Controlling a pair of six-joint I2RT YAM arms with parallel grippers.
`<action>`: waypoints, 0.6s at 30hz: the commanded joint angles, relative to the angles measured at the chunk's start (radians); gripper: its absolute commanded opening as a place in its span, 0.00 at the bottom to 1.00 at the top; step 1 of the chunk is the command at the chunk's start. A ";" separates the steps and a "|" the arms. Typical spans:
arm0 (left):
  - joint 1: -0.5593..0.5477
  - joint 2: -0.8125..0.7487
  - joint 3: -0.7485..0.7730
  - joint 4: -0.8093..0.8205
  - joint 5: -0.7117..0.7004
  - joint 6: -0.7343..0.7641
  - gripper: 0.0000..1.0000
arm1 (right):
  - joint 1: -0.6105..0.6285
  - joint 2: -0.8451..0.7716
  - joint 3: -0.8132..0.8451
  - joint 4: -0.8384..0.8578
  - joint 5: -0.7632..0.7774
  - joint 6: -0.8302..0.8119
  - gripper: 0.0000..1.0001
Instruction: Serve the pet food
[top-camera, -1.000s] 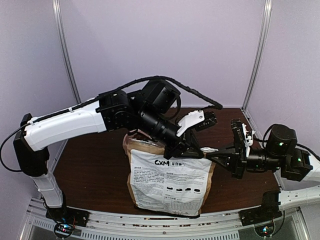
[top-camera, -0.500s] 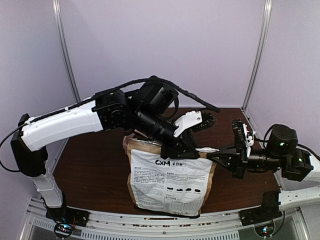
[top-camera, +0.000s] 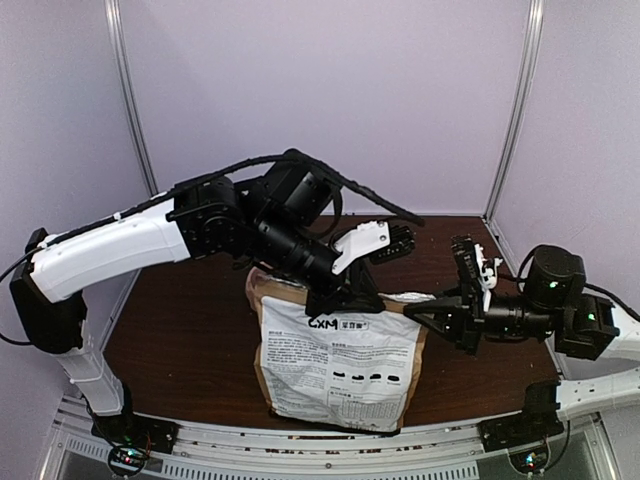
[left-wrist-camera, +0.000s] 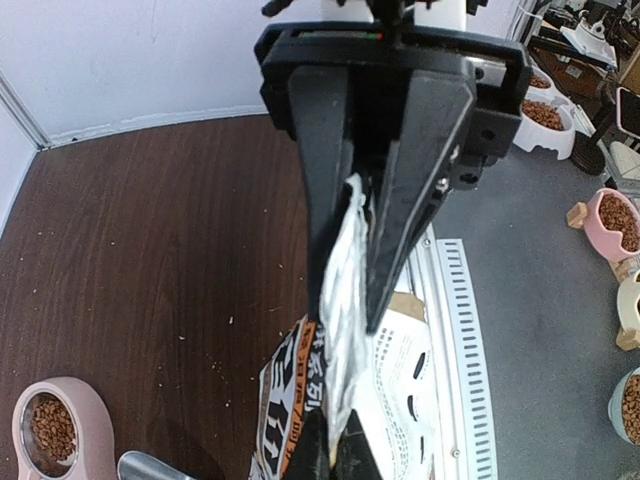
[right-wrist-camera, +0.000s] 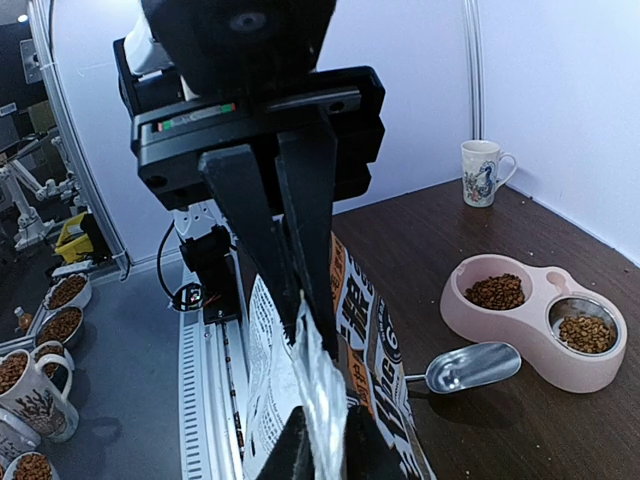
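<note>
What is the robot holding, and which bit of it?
The left hand holds the paper bag by its silvery top edge. The left gripper pinches that edge shut, and the right gripper is slightly open around the same edge further along.

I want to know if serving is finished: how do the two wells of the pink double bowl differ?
The plain well, toward the mug, is bare pink plastic; the lined well has a shiny metal liner. The plain well's pet food looks more heaped, the lined well's flatter. Both hold reddish-brown kibble.
</note>
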 joint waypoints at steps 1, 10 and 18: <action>0.005 -0.024 -0.009 0.029 0.018 -0.004 0.00 | -0.001 0.054 0.033 0.075 -0.037 0.004 0.15; 0.005 -0.035 -0.017 0.028 0.010 -0.002 0.00 | -0.001 0.089 0.049 0.097 -0.036 -0.002 0.00; 0.044 -0.115 -0.093 -0.019 -0.084 0.019 0.19 | 0.000 0.014 0.028 0.057 0.006 -0.011 0.00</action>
